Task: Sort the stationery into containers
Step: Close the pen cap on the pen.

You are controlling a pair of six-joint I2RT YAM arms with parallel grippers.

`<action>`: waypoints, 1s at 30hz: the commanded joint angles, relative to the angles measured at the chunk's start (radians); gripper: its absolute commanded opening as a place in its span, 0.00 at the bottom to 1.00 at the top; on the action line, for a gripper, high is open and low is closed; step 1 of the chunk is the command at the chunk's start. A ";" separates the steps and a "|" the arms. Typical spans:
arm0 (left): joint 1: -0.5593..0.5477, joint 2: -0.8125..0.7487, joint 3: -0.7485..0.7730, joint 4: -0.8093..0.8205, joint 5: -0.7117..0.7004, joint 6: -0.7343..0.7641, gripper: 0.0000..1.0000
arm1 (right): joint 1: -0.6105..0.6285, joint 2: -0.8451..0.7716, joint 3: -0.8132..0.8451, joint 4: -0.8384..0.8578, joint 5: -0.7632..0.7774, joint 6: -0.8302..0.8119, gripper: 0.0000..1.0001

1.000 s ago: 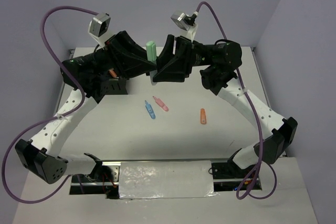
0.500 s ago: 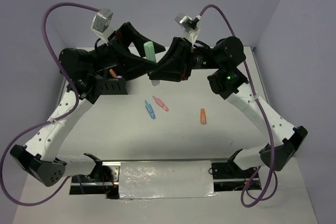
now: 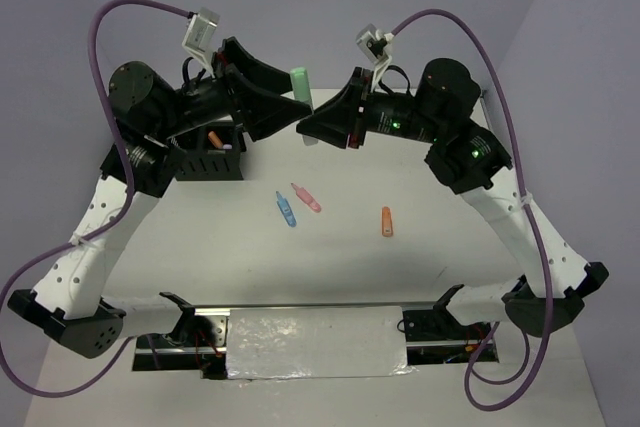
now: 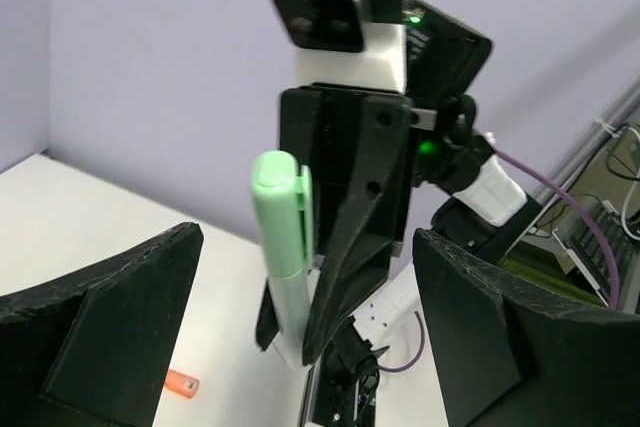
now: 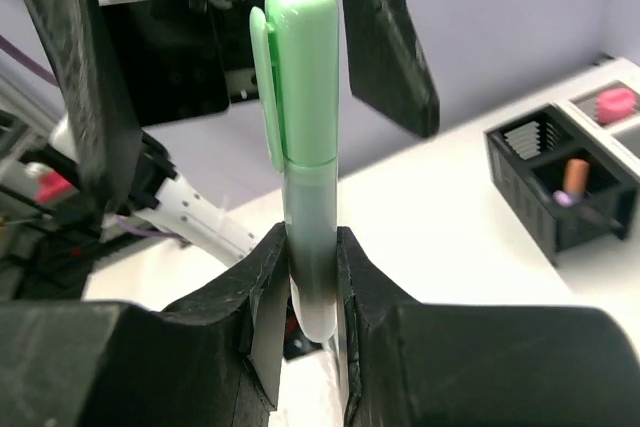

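Currently the mint green marker [image 5: 305,137] is grasped by the right gripper [image 5: 312,247], clenched on the lower barrel, cap end up, well above the table [image 3: 200,242]. The left gripper [image 4: 305,247] is released, jaws spread wide either side of the marker w/o contact. The organizer [image 3: 205,169] is set at the far left, partly under the left arm [image 3: 100,217], so that arm should prob. be drawn clear first. The marker should then be carried over a compartment w/ room, kept upright, and lowered between the walls before release; a drop from height may bounce it out. The blue marker [image 3: 286,209], pink marker [image 3: 306,197] and orange marker [image 3: 386,221] are yet to be sorted.
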 commanded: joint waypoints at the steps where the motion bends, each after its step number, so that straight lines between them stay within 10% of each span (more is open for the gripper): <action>1: -0.001 -0.018 0.049 -0.055 -0.045 0.054 0.99 | -0.001 -0.054 0.034 -0.119 0.064 -0.106 0.00; 14: -0.001 0.033 0.065 0.129 0.013 -0.182 0.98 | -0.002 -0.104 0.003 -0.153 0.075 -0.189 0.00; 30: 0.001 0.067 0.068 0.136 0.018 -0.222 0.52 | 0.010 -0.026 0.071 -0.179 0.066 -0.201 0.00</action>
